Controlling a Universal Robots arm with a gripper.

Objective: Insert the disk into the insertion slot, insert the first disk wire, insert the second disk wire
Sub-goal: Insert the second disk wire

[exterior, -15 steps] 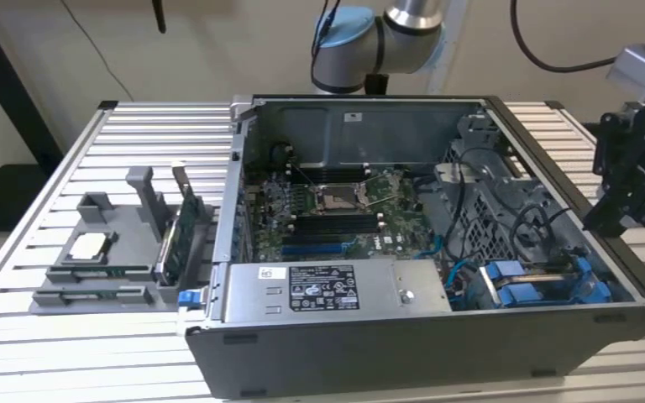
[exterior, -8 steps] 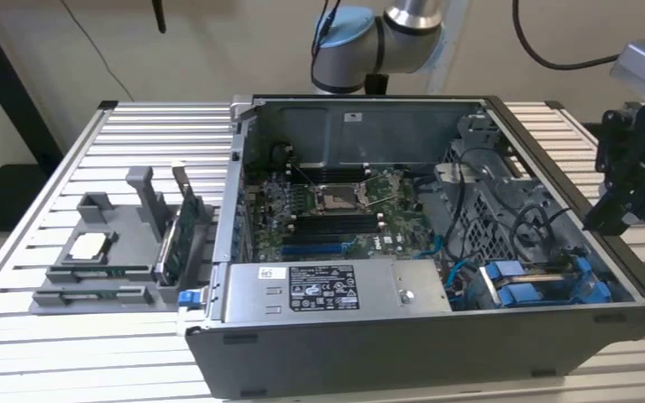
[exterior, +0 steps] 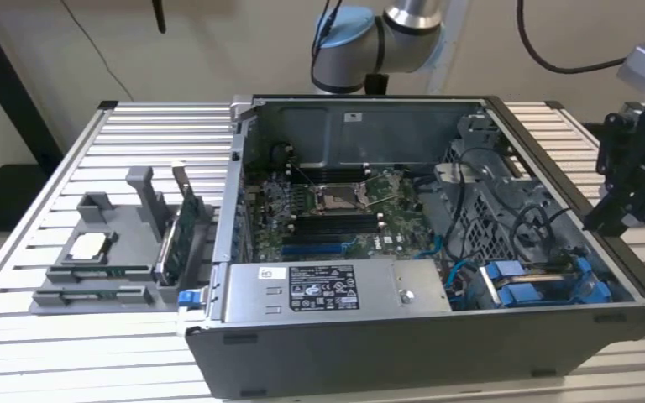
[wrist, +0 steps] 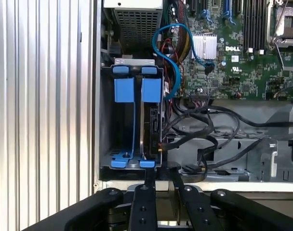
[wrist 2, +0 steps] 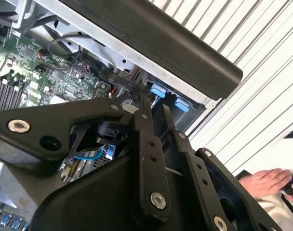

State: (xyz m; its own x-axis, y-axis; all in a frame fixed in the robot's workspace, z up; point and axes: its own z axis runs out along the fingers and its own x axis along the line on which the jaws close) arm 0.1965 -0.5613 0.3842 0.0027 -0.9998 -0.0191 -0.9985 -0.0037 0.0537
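On the exterior view's left, a grey holder tray (exterior: pixel 132 239) sits on the slatted surface (exterior: pixel 31 353). It carries a processor chip (exterior: pixel 87 246) lying flat, memory sticks (exterior: pixel 97 273) laid in its slots, and a card (exterior: pixel 184 225) standing on edge.

Next to it is the open computer case (exterior: pixel 412 357). Inside are the motherboard (exterior: pixel 334 210) towards the back and the grey power-supply box (exterior: pixel 322 290) along the near wall.

Further to the exterior view's right, in the case's corner, is the drive bay (wrist: pixel 132 61). It holds two bright blue carriers side by side. The disk (wrist: pixel 150 127) stands on edge in the one nearer the motherboard. I cannot tell whether the other carrier (wrist: pixel 123 91) has anything in it. A blue cable (wrist: pixel 178 77) loops from the board towards the bay. Black cables (wrist: pixel 204 130) bunch just beside the disk, and I cannot tell whether any of them is plugged in.

At the exterior view's right, the end effector (exterior: pixel 611 220) hangs over the case's side wall, near the bay. In both wrist views its fingers (wrist: pixel 149 185) stand slightly parted and released, with nothing between them.

A person's hand (wrist 2: pixel 268 182) is beyond the edge of the slatted surface.
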